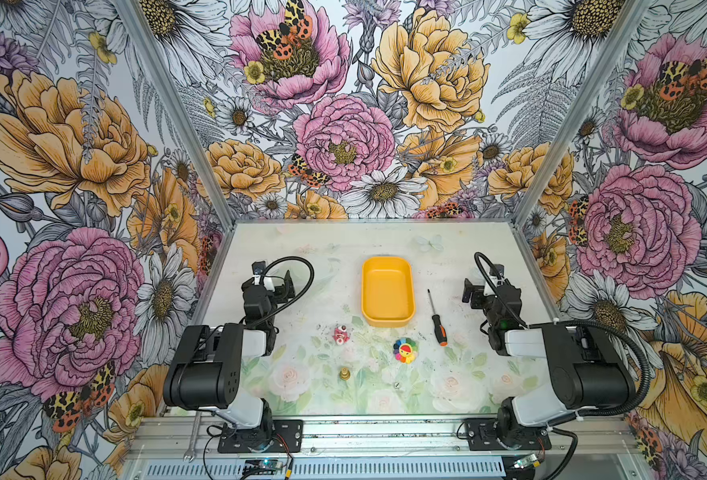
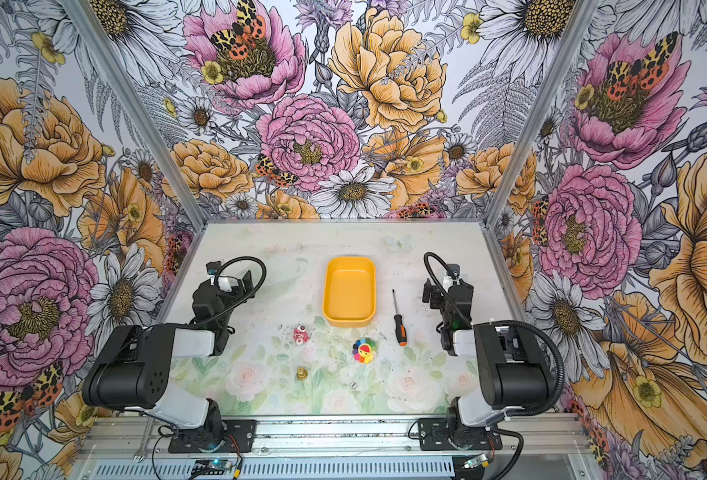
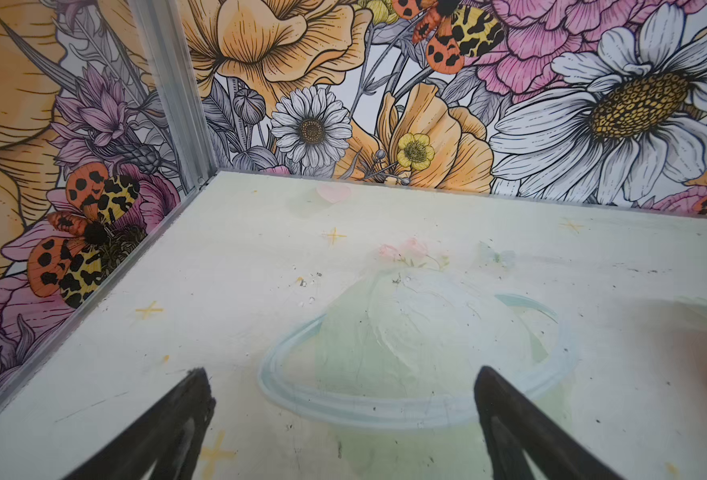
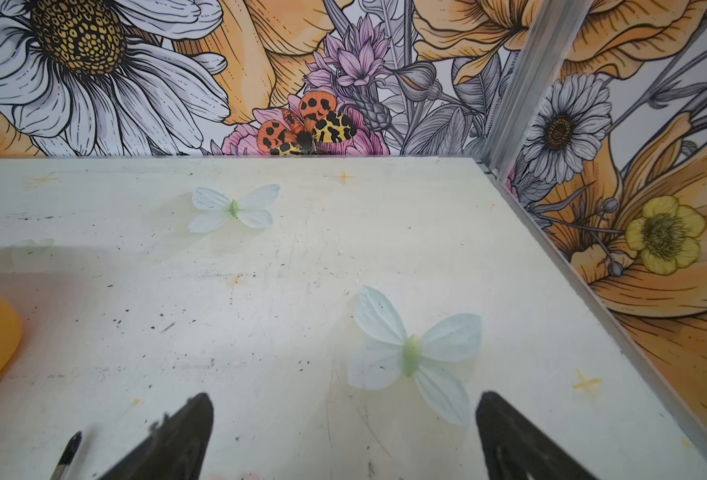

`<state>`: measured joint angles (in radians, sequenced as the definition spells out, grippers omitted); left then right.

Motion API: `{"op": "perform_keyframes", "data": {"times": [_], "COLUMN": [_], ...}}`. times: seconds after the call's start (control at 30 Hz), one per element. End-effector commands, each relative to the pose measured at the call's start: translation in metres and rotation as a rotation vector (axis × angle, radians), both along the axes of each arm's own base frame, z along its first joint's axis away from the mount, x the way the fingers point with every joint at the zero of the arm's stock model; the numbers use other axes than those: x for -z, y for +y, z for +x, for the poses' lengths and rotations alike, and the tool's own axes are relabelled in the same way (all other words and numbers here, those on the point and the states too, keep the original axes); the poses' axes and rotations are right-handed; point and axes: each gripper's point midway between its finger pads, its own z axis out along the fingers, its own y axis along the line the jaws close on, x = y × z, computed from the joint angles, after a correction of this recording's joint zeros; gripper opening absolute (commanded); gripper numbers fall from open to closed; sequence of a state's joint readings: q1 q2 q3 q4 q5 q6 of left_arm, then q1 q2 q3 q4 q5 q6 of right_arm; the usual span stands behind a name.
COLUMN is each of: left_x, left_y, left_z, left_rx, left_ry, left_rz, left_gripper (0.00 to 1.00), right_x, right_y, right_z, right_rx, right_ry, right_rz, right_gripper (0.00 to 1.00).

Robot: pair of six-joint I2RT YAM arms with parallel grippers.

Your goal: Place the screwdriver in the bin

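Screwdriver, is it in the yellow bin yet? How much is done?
Nothing is done yet: the screwdriver lies on the table right of the bin, not touching it, and the bin is empty. Nothing is in hand: the right hand and the left hand are open, holding nothing. Left to do: grab the screwdriver, lift it, drop it in the bin.

Floral walls (image 1: 343,124); pale painted tabletop (image 1: 322,253)

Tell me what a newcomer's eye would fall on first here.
The floral wallpaper, with huge pink and orange blooms on all three walls, grabs attention first. On the pale table, the yellow-orange bin stands out mid-surface, empty. The orange-tipped screwdriver lies just right of it in both top views, not touching it.
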<state>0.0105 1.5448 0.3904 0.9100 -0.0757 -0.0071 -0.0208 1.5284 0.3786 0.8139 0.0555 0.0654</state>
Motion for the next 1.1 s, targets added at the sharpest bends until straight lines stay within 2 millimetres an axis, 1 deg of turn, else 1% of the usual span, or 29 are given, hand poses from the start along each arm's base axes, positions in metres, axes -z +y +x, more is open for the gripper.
{"op": "perform_keyframes", "data": {"times": [0.0,0.87,0.97,1.07], "left_x": [0.000,0.000,0.000,-0.005], "left_y": [0.001,-0.001,-0.003,-0.006], "left_z": [-0.002,-0.002,-0.002,-0.003], "left_rx": [-0.005,0.004,0.010,0.029], "left_ry": [-0.007,-0.011,-0.010,-0.016], "left_rz": [0.015,0.022,0.023,0.027], "left_gripper": [0.99,0.99,0.99,0.99], "right_x": [-0.014,-0.014,-0.021,-0.035], "right_y": [0.000,-0.002,-0.013,-0.012], "right_z": [0.008,0.007,0.005,0.002], "right_rx": [-0.005,0.006,0.079,0.074], "right_ry": [-0.050,-0.052,-0.062,-0.031], "right_rz": [0.006,0.003,0.007,0.011], "right_gripper": [0.99,0.99,0.99,0.98]}}
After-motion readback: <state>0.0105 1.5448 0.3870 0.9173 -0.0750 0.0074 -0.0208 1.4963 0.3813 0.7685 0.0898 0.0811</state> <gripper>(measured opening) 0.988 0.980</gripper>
